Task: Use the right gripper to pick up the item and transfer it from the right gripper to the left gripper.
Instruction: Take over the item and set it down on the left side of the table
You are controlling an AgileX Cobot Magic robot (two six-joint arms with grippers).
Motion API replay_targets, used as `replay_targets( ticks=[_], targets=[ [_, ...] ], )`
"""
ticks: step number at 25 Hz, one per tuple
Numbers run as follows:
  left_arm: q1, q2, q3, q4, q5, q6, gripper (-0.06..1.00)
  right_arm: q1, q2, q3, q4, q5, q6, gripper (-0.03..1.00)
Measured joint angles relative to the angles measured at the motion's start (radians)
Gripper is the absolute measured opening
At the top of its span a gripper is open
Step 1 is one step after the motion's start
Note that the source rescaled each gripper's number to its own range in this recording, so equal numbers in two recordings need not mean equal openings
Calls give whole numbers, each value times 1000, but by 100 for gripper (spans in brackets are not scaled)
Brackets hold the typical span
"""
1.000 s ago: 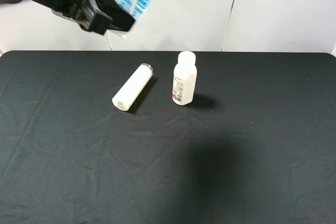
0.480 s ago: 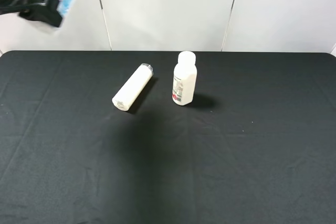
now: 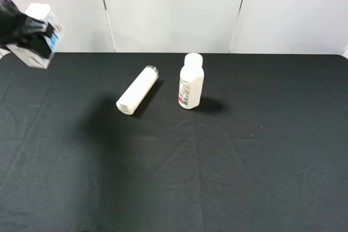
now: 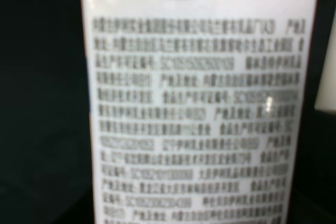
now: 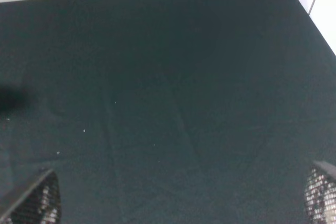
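item: small white carton [image 3: 39,35] with blue print, held off the black cloth at the far left edge of the exterior high view
pose: tilted, one white face up and a blue-printed face toward the right
close face: left wrist view fills with a white panel [image 4: 197,108] carrying rows of small grey print, blurred
left gripper: black [image 3: 19,28], clamped on the carton, blurred in the high view
right gripper: only two fingertips [image 5: 37,203] at the frame corners, spread wide, nothing between them
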Motion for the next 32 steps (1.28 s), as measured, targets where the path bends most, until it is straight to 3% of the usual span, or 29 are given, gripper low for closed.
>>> replay_targets(
  ticks=[5, 14, 24, 32],
  targets=[
    [0, 122, 0, -57, -9, 24, 0, 0, 0, 0, 0, 0, 0, 100],
    [0, 279, 2, -64, -30, 29, 0, 0, 0, 0, 0, 0, 0, 100],
    [0, 304, 125, -64, -111, 29, 0, 0, 0, 0, 0, 0, 0, 100],
    [0, 304, 134, -66, -116, 29, 0, 0, 0, 0, 0, 0, 0, 100]
  ],
)
